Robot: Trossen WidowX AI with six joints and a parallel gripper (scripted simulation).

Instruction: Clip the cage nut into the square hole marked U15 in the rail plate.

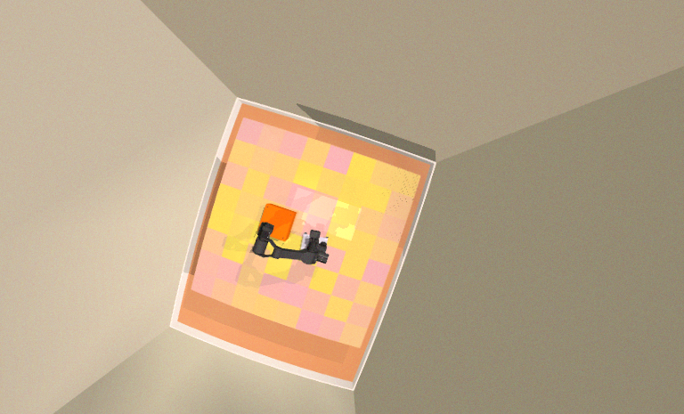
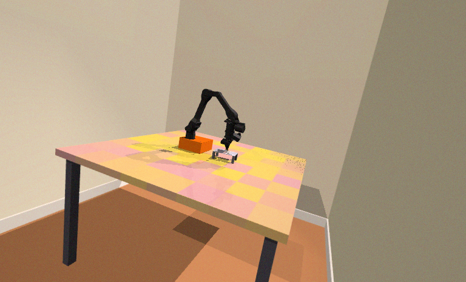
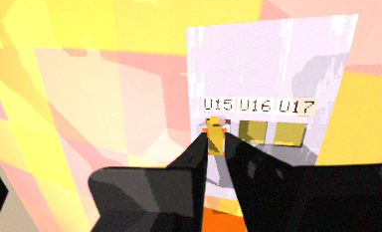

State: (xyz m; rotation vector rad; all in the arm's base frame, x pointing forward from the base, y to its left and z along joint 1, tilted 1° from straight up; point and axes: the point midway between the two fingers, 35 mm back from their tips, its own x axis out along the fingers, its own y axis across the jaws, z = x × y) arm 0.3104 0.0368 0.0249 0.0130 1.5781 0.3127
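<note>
The white rail plate point(image 3: 239, 58) point(image 2: 233, 153) point(image 1: 305, 239) stands on short legs, with labels U15 point(image 3: 218, 105), U16 point(image 3: 255, 106) and U17 point(image 3: 296, 107) beside a row of square holes. My gripper point(image 3: 214, 137) point(image 2: 227, 149) points down over the plate and is shut on the cage nut point(image 3: 215, 143). In the wrist view the nut looks yellow with orange bits at its sides, and it is at the U15 hole. The nut and fingertips cover most of that hole. I cannot tell how deep the wings are in it. The U16 hole point(image 3: 253, 131) and U17 hole point(image 3: 289, 133) have no nut.
The orange block point(image 1: 278, 222) point(image 2: 190, 144) under the arm's base stands near the plate. The checkered table point(image 1: 322, 281) point(image 2: 205, 193) carries both. The arm arches over from the block to the plate.
</note>
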